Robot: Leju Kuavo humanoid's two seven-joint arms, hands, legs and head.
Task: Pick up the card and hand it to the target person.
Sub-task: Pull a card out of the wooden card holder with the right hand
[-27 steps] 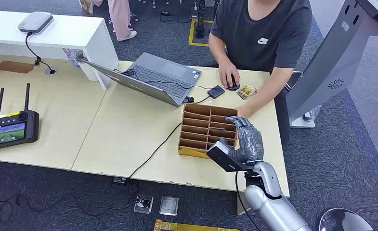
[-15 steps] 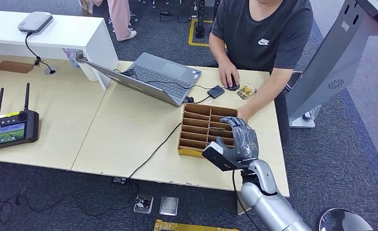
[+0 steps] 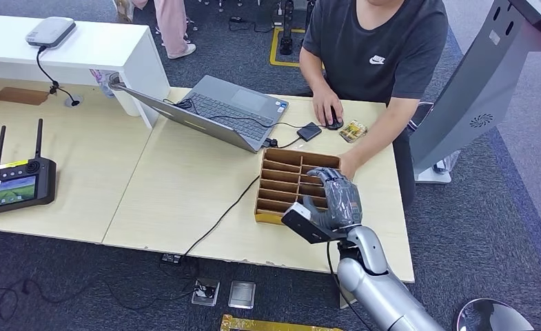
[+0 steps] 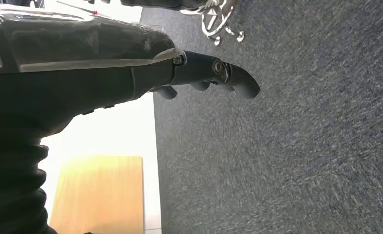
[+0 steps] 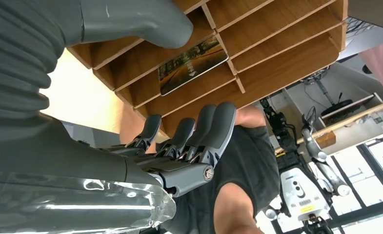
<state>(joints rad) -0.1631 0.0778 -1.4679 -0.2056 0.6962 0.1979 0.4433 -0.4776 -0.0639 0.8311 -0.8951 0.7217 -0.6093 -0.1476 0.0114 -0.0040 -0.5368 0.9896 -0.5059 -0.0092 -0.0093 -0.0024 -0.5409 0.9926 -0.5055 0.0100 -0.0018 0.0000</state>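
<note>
A wooden slotted box stands on the light table, in front of a person in a dark T-shirt. My right hand hovers over the box's near right part, fingers spread and holding nothing. In the right wrist view a card with a landscape print lies in one slot of the box, between my thumb and fingers, untouched. The person's hand rests by the box's right edge. My left hand hangs over dark carpet with nothing in it.
A laptop, a mouse under the person's other hand, a black device and a snack packet lie behind the box. A cable runs off the front edge. A remote controller sits far left. A grey stand rises at the right.
My right hand has moved left and forward, from the box's near right corner to over its slots. The person and the box have stayed put.
</note>
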